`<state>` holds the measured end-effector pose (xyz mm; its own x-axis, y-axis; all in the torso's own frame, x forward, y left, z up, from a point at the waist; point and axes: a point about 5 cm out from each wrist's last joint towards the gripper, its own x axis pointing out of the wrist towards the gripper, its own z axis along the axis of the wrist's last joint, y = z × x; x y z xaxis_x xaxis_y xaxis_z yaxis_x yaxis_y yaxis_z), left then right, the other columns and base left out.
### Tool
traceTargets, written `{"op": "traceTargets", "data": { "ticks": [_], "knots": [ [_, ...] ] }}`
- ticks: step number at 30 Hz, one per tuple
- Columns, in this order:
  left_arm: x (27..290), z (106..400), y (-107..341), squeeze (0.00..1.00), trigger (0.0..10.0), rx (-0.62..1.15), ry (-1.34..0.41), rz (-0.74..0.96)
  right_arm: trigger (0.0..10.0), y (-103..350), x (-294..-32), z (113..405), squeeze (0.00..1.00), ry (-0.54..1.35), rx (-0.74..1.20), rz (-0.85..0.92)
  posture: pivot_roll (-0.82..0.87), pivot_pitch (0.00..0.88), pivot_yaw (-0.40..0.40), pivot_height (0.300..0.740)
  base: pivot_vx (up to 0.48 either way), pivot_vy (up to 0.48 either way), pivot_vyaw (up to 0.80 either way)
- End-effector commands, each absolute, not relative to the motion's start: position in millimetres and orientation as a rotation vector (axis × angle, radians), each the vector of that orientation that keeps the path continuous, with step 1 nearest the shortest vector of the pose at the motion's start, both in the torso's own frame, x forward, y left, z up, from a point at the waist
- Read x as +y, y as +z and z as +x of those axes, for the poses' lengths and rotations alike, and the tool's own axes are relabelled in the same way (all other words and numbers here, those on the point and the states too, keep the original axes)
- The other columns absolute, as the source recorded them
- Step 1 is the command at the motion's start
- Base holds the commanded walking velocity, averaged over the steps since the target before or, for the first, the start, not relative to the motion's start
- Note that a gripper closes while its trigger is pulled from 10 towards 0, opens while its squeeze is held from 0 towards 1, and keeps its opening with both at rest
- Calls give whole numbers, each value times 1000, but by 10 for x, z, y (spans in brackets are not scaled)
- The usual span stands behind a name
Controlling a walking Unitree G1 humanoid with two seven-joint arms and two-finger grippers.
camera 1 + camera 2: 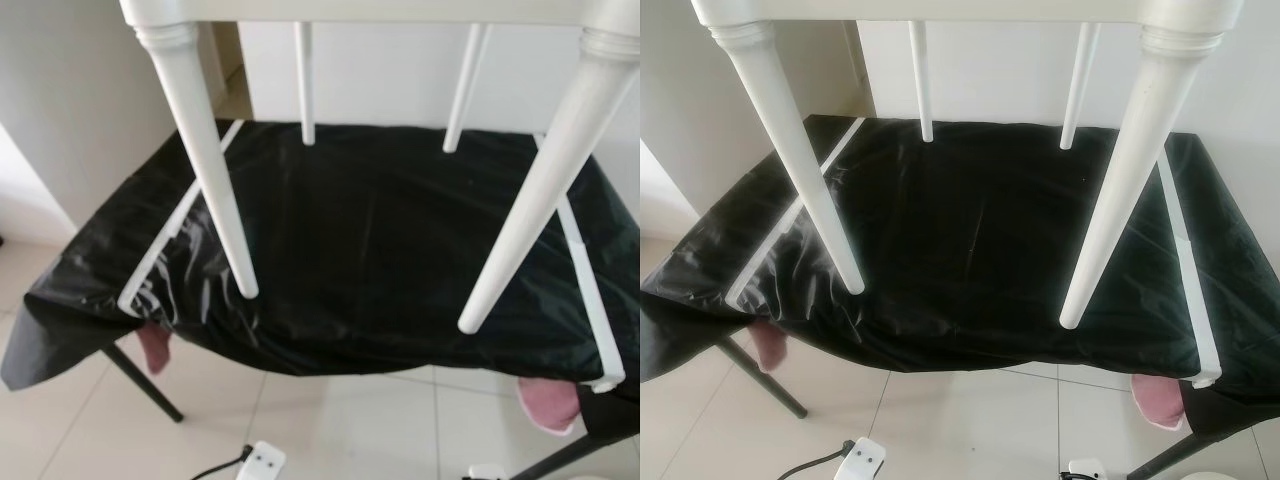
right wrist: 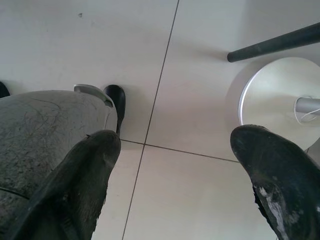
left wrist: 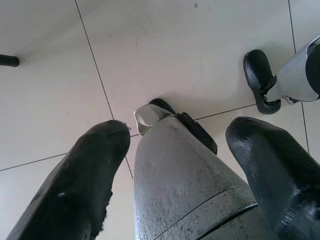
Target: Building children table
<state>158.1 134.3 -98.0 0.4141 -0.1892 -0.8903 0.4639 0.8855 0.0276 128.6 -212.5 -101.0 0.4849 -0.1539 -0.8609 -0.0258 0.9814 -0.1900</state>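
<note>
The white children table is standing upright on the tabletop, which is wearing a black plastic sheet; its 4 legs are resting on the sheet, 2 near and 2 far. White strips are lying along both sides of the sheet. Pink cloths are hanging below the front edge. My left end effector is hanging released over the tiled floor, above my own leg and foot. My right end effector is likewise hanging released, near a round white base.
</note>
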Motion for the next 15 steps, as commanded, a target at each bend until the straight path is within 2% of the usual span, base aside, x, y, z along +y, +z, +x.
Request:
{"op": "traceTargets", "data": {
  "ticks": [1,15],
  "knots": [
    [1397,1399,-1052,0,10000,1146,-424,292,10000,-1050,-1998,1239,0,-50,1092,-153,-31,0,32,740,0,0,0],
    [1364,1420,-1043,0,10000,1134,-425,265,10000,-1047,-2057,1221,0,-54,1099,-157,-26,0,30,740,0,0,0]
  ]
}}
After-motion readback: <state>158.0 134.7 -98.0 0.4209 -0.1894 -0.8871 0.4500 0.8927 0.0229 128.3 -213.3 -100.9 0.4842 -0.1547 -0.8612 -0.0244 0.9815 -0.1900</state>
